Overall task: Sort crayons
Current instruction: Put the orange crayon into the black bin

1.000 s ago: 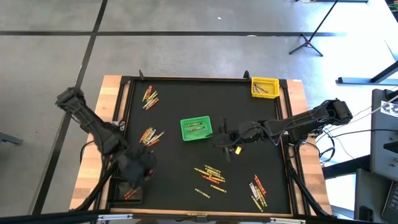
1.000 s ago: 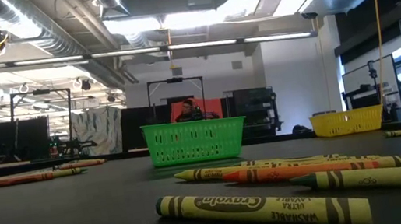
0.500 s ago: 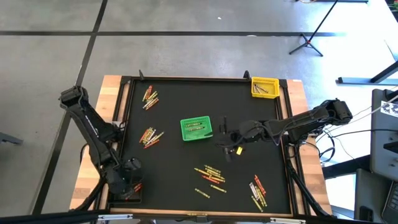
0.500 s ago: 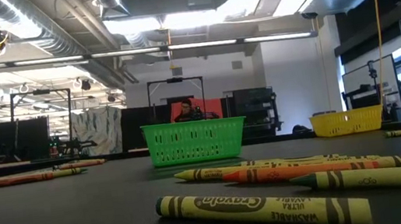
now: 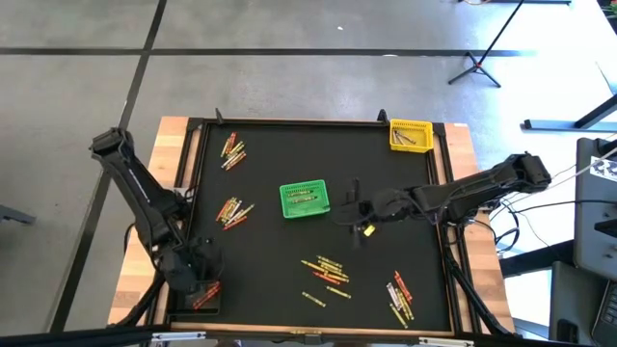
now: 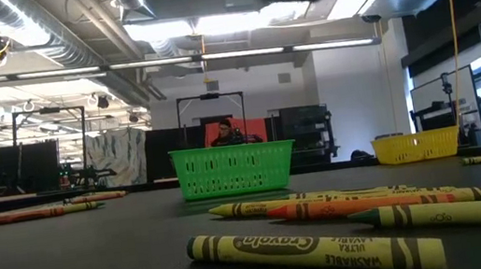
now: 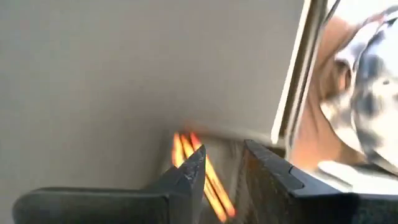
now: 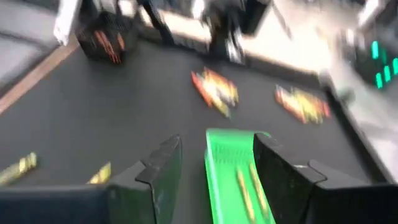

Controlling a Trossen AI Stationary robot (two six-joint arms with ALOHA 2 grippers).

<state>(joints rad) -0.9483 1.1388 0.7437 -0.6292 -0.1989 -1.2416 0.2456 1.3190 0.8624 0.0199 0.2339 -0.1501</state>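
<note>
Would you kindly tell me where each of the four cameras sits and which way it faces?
High view: overhead, looking straight down on the black table; both dark arms show.
Low view: at tabletop height, looking level across scattered crayons into the room; only a dark blur of arm overhead.
Left wrist view: on the left arm, facing orange crayons past its own fingers.
Right wrist view: on the right arm, facing the green mesh basket.
Shared: that basket shows in the high, low and right wrist views.
</note>
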